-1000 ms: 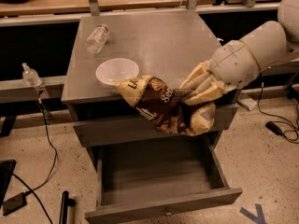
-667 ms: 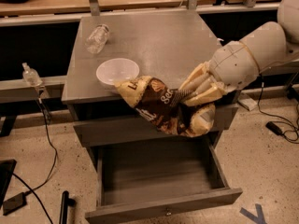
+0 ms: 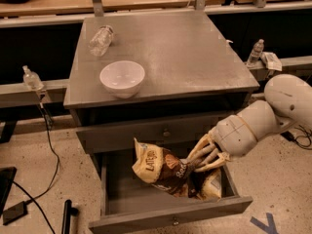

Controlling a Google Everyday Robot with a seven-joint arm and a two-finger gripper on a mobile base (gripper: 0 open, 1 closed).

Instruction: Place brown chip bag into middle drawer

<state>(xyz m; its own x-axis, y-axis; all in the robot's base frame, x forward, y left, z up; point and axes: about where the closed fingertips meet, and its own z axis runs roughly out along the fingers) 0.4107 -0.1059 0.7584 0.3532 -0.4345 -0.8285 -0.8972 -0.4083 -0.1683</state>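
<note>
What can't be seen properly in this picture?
Camera view:
- Whether the brown chip bag touches the floor of the middle drawer: the bag hides its own underside.
- The bag's pinched middle: covered by the tool, which grips it at the open drawer's right side.
- The drawer's rear: under the upper drawer front.
- The arm: cut by the right edge.
</note>
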